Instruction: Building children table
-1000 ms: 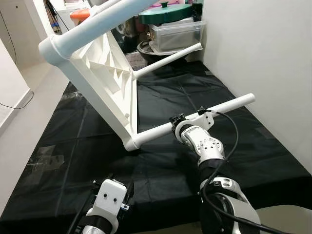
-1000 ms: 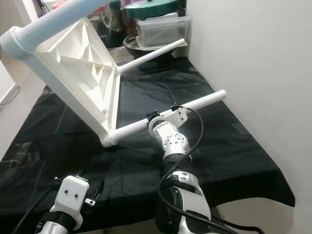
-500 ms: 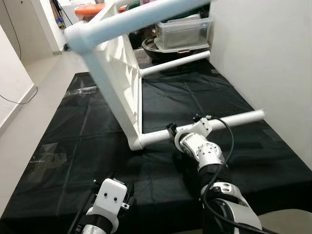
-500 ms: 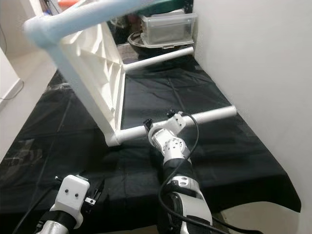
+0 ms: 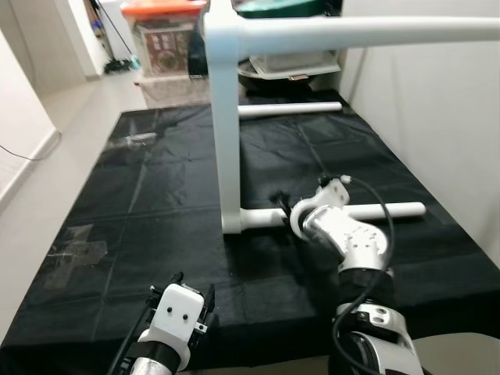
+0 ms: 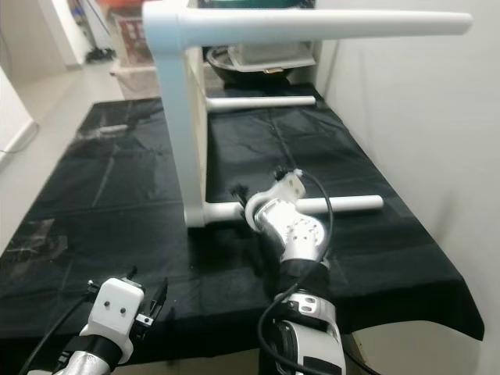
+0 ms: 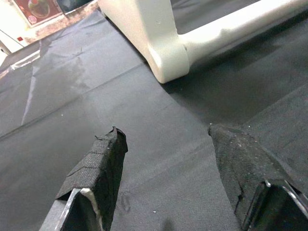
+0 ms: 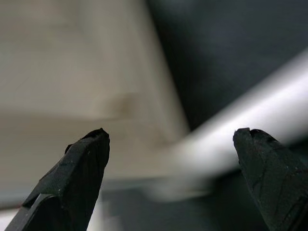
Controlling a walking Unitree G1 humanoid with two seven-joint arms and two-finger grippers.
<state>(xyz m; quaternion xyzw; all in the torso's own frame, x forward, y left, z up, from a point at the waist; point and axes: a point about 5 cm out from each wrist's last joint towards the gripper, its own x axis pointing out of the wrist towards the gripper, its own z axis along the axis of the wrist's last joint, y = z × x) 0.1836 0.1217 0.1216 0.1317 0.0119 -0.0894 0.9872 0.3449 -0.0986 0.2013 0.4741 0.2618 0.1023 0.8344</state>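
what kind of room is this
Probably a spare room or storage corner in a home: a table covered with a black cloth stands beside a plain wall, with stacked plastic storage boxes at the back and a white children's table on its side.

- No text, brand, number or sign can be read.
- A label on the far storage box [image 5: 166, 53] is too blurred to make out.
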